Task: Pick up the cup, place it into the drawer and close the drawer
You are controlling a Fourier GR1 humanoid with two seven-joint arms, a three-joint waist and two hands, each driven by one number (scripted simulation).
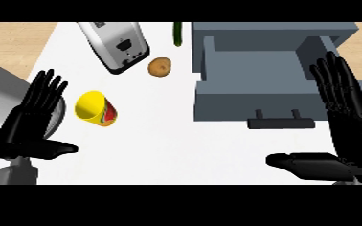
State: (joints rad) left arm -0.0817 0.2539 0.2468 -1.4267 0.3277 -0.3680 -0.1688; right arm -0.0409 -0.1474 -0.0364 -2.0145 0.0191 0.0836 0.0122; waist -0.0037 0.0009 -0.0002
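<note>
Nothing done yet: the cup (pixel 96 108) stands untouched on the tabletop (pixel 170 143), drawer (pixel 251 84) open, left hand (pixel 32 119) and right hand (pixel 339 110) both spread and holding nothing

You saw a yellow cup (pixel 96 108) with a red-and-green patch on its side, standing on a white counter (pixel 170 148). The drawer (pixel 254 84) was slate blue-grey — its handle (pixel 280 123) darker. The toaster (pixel 115 45) was silver, the potato (pixel 160 67) tan-brown, both hands (pixel 32 119) (pixel 339 110) black.
</note>
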